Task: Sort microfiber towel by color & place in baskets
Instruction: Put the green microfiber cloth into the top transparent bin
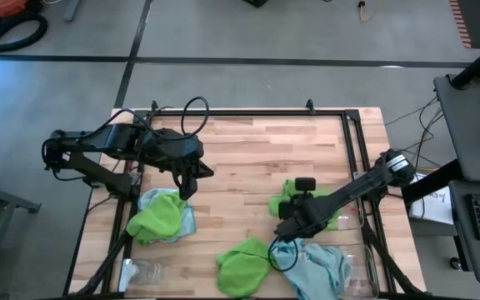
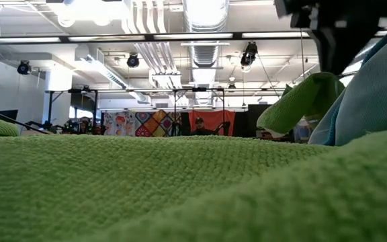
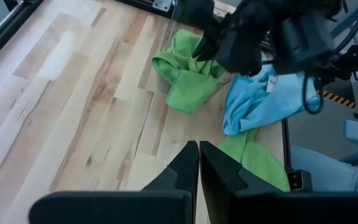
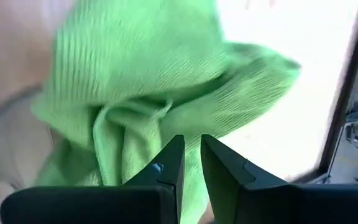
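Observation:
My right gripper [image 1: 300, 202] hovers over the table's near right part and is shut on a lime green towel [image 4: 166, 81]. More green cloth [image 1: 244, 265] spreads on the table below it, beside a pale blue towel [image 1: 319, 265]. A clear basket [image 1: 358, 218] is at the right edge. A second clear basket [image 1: 369, 271] is at the near right corner. A green towel over a blue one [image 1: 161, 215] lies on the left. My left gripper [image 1: 192, 185] is shut and hangs above the wood beside that pile. My right gripper pinches a bunched fold of the green towel [image 4: 166, 118] between its two fingers, whose tips stand close together. The folds run in toward the fingertips. The cloth spreads out beyond and beside the fingers. How much of it rests on the table I cannot tell.
A small clear glass jar [image 1: 144, 271] stands near the table's near left corner. Bare wood [image 1: 257, 150] fills the middle and far part of the table. A dark frame rail [image 1: 361, 158] runs along the right side. In the low view green cloth [image 2: 146, 188] fills the foreground.

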Available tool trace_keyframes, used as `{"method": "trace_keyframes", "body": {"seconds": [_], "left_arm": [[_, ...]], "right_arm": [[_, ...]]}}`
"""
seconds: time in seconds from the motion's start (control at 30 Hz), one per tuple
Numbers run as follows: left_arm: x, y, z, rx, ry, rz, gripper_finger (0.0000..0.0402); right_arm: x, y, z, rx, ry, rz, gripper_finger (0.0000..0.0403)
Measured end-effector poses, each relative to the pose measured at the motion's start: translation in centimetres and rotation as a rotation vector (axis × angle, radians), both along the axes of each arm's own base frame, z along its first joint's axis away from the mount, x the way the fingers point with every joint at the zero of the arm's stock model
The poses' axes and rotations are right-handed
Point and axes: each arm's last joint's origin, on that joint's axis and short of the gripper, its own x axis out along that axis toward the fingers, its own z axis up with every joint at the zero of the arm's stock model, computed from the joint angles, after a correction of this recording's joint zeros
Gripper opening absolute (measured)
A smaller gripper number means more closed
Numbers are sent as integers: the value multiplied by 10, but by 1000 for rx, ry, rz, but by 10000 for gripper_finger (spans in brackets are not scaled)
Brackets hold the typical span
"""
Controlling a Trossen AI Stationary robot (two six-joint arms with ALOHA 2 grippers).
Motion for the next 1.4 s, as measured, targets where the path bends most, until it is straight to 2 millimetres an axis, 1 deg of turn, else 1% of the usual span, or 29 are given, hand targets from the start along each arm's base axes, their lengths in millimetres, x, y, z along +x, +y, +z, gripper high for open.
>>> {"method": "trace_keyframes", "body": {"seconds": [0.07,0.2,0.37,0.53,0.67,0.73,0.8,0.93,1.07,1.17,1.4], "left_arm": [[0,0,0,0,0,0,0],[0,0,0,-8,1,7,0],[0,0,0,-27,3,21,0],[0,0,0,-8,3,-3,0],[0,0,0,55,0,-58,0],[-1,0,0,94,-2,-90,0],[-2,0,1,147,-6,-134,0],[-4,0,3,283,-15,-245,0],[-4,0,4,414,-24,-346,0],[-1,0,4,411,-27,-342,0],[9,-1,-3,282,8,-239,0]], "right_arm": [[1,-1,7,-24,-65,-36,50],[2,-4,14,-129,-200,-155,49],[8,-2,19,-102,-266,-177,48],[22,6,30,-28,-373,-89,48],[37,13,40,26,-485,11,47],[43,15,47,24,-539,56,47],[48,17,52,6,-585,101,47],[53,19,62,-9,-614,188,47],[55,20,70,-7,-633,211,47],[55,20,74,-2,-645,210,47],[55,21,75,6,-641,220,47]]}}
